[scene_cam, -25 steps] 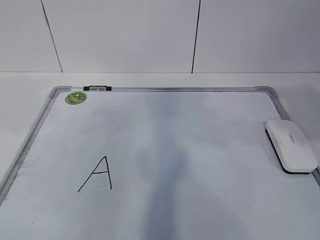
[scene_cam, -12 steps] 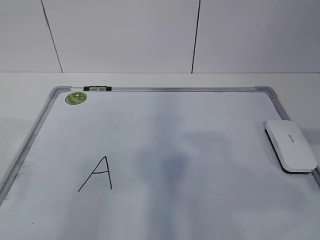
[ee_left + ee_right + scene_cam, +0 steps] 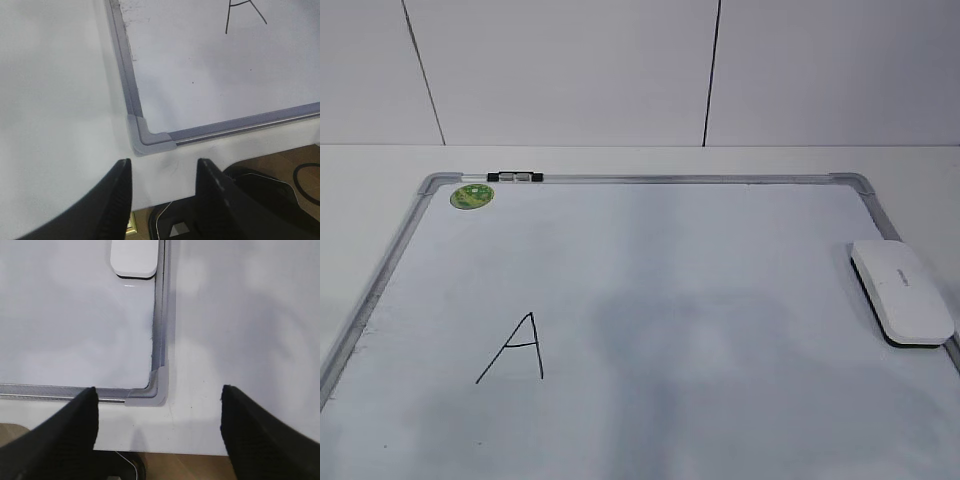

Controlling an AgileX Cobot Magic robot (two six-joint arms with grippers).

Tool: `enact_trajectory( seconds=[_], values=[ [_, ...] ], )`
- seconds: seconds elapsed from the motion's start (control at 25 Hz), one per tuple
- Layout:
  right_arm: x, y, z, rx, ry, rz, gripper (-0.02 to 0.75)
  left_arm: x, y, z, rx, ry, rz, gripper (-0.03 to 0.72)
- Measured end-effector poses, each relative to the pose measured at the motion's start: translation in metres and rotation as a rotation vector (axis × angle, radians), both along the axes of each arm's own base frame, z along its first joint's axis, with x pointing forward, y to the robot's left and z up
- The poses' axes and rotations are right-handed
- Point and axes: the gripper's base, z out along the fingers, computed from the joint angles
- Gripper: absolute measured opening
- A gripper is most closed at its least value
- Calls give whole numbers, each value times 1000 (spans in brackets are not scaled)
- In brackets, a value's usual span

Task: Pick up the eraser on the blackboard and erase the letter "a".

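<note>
Blackboard (image 3: 650, 260) fills most of my exterior view, a white board in a grey frame lying flat on the table (image 3: 380, 165). What has changed over the last second is only shadow: the dark streak down the middle of the board has spread and faded into a broader grey patch low in the centre. I take that as an arm moving overhead, out of shot, so I judge the approach has only begun.

Next in size, the eraser (image 3: 902, 291) sits where it was, untouched, at the board's right edge with its outer side right against the frame. My right wrist view shows its near end at the top, above the board's near right corner. The right gripper (image 3: 159, 432) has its jaws spread wide and holds nothing, hanging over the table edge well short of the eraser. The left gripper (image 3: 164, 192) is likewise parted and empty, above the near left corner.

The only letter I can find is the capital "A" (image 3: 513, 348), left of centre and unsmudged; no small cursive one shows. Smallest, a green sticker (image 3: 472, 195) marks the far left corner. The right arm looks best placed for the pickup.
</note>
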Motion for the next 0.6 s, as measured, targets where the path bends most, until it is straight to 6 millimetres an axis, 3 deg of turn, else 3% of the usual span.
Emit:
enact_trajectory(
  seconds=[0.32,0.6],
  values=[
    [5,1,-1,-13,-50,22,594,7,2,-2,6,-72,26,319],
    [12,1,-34,-23,19,31,593,11,3,-6,10,-103,40,319]
  ],
)
